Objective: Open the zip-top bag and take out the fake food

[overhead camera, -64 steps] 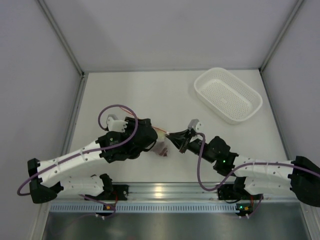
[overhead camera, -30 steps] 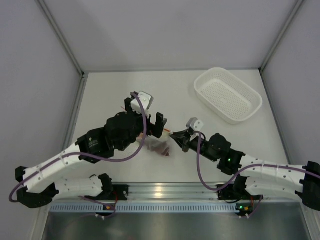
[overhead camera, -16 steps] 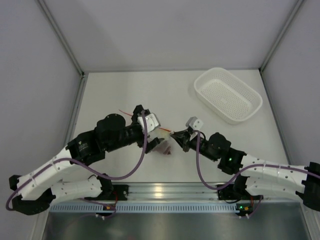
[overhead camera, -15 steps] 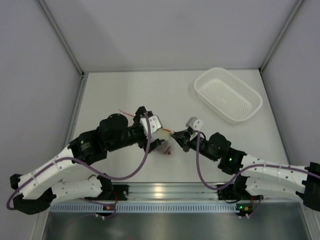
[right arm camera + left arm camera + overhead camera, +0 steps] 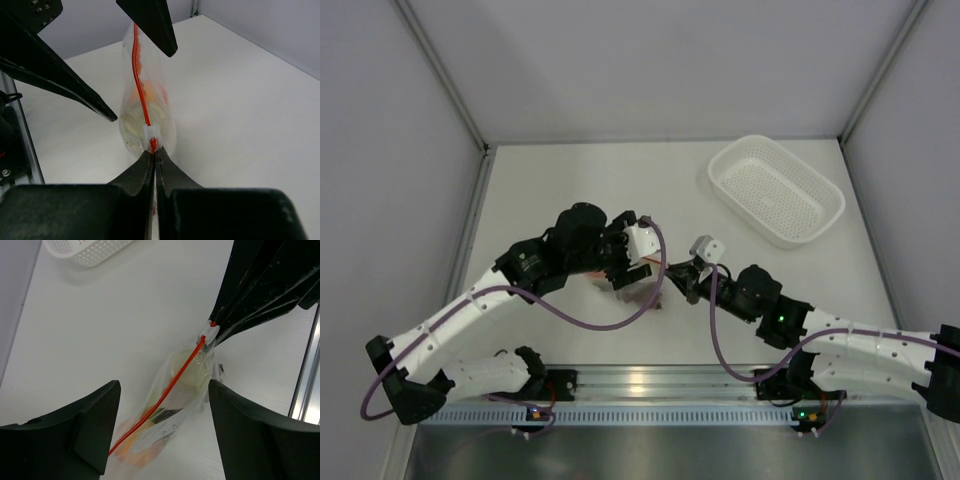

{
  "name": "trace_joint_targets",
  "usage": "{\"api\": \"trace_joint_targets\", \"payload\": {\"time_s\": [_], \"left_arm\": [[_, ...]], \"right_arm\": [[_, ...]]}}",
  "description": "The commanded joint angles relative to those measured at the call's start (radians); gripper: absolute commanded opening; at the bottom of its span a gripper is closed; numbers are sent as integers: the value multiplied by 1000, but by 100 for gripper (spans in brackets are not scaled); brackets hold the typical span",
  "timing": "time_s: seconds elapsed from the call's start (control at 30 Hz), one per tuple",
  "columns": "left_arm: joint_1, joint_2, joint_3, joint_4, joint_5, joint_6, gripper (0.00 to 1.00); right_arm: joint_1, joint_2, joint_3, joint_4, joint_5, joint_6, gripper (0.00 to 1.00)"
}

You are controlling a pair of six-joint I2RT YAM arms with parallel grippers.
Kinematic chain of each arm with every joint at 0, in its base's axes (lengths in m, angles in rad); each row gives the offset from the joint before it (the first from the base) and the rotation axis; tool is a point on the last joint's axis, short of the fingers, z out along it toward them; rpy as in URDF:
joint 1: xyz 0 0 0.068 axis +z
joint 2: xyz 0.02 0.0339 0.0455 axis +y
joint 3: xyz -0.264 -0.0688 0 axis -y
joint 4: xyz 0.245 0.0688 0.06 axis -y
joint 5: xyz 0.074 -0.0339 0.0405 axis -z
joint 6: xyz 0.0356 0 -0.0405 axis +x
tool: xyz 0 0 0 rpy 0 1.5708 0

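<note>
Right gripper (image 5: pixel 670 283), top view: clamped on one end of the zip-top bag (image 5: pixel 642 296), which sits between my two arms, well apart from the white basket (image 5: pixel 775 190).

Left wrist view: my left gripper (image 5: pixel 164 405) is spread wide, one finger on either side of the bag.

Right wrist view: my jaws pinch the orange zipper strip (image 5: pixel 134 60) just beside its white slider (image 5: pixel 151 132). Fake food (image 5: pixel 142 92) is inside the bag.

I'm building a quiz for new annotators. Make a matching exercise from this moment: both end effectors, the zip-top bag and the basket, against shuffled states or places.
1. left end effector
2. right end effector
3. zip-top bag
4. white basket

A. shut on the bag's slider end
B. far right, empty
C. open, a finger on each side of the bag
D. clear, with a red zipper strip

Pairs: 1-C, 2-A, 3-D, 4-B.
</note>
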Motion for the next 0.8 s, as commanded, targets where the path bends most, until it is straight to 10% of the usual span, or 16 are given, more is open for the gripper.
{"api": "trace_joint_targets", "payload": {"time_s": [0.0,0.37,0.5,0.63,0.77], "left_arm": [[33,22,24,7,128,39,74],[51,91,66,7,262,35,1],[51,97,86,9,285,24,0],[51,69,115,7,345,26,0],[51,49,135,9,403,13,0]], "right_arm": [[6,-21,60,17,-18,-18,0],[5,-44,49,11,-21,-20,0],[6,-56,46,-11,-23,-21,0],[6,-116,19,-32,-55,-21,27],[6,-196,-12,-34,-78,-5,32]]}}
